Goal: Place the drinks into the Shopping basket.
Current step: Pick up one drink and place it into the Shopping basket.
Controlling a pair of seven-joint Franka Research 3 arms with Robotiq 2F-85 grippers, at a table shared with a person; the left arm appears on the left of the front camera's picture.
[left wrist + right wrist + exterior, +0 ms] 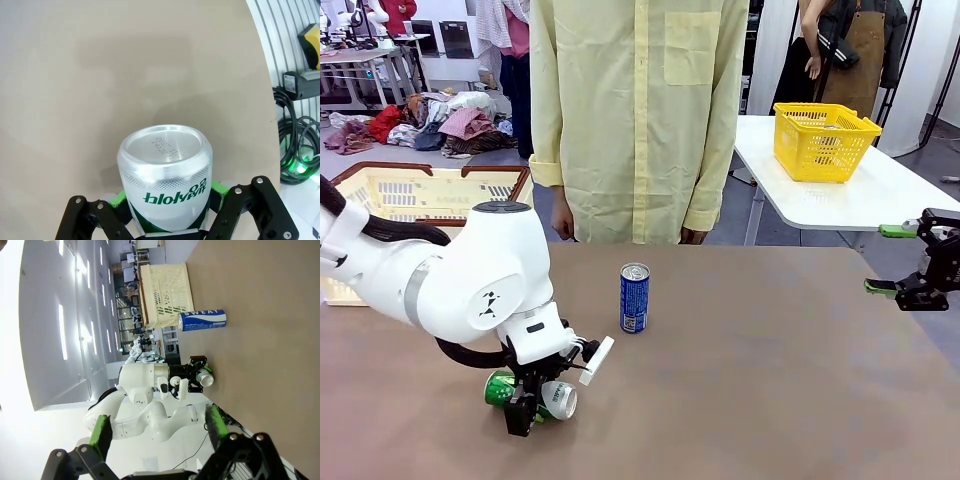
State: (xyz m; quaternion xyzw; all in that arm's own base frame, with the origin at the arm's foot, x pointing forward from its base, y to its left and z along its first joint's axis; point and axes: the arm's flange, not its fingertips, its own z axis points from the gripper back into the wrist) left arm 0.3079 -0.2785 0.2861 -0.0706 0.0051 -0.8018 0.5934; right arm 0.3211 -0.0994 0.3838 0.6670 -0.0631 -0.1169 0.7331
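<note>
A green drink can [503, 386] with white marks lies on its side on the brown table, near the front left. My left gripper [525, 407] comes down over it, shut on it. In the left wrist view the can [165, 170] sits between the green pads [118, 200], silver end facing away. A blue drink can [635, 298] stands upright at mid-table, apart from both grippers. The cream Shopping basket [420, 190] with a brown rim sits at the far left. My right gripper [888, 259] hangs open and holds nothing at the right edge. The right wrist view shows the blue can [202, 320] and the basket [165, 290].
A person in a pale yellow shirt [635, 110] stands at the far edge, hands down. A yellow mesh basket [823, 140] rests on a separate white table at the back right. The brown table [770, 370] stretches bare to the right of the blue can.
</note>
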